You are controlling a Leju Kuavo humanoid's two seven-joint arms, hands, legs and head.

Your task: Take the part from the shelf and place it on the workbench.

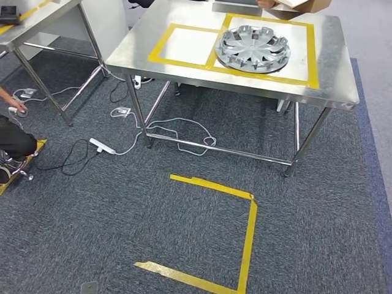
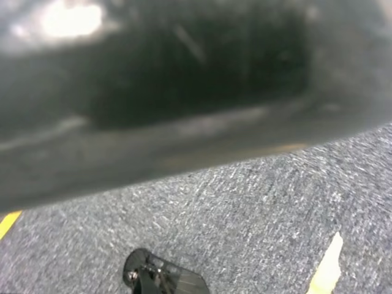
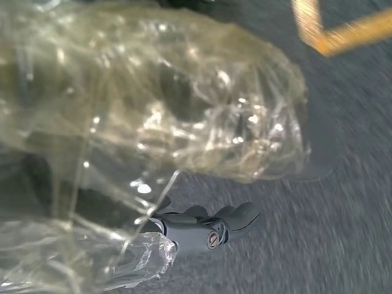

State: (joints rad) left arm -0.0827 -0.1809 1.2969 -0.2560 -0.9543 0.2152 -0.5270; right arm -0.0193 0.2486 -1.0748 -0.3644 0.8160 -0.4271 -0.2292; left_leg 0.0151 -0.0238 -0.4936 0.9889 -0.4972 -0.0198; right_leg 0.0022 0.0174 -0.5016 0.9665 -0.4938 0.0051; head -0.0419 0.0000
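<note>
In the right wrist view a crumpled clear plastic bag with a dark part inside hangs above the carpet. My right hand holds it, its grey fingers showing under the plastic. The steel workbench stands ahead in the head view, with two yellow-taped white rectangles on top. A silver hubcap lies in the right rectangle. In the left wrist view a dark tip of my left hand shows over the carpet; its grip is hidden.
A yellow tape corner marks the carpet before the bench. White cables and a power strip lie under its left end. A second steel table stands at the left. A person's arm reaches in at the left edge, and a person holds a cardboard box behind the bench.
</note>
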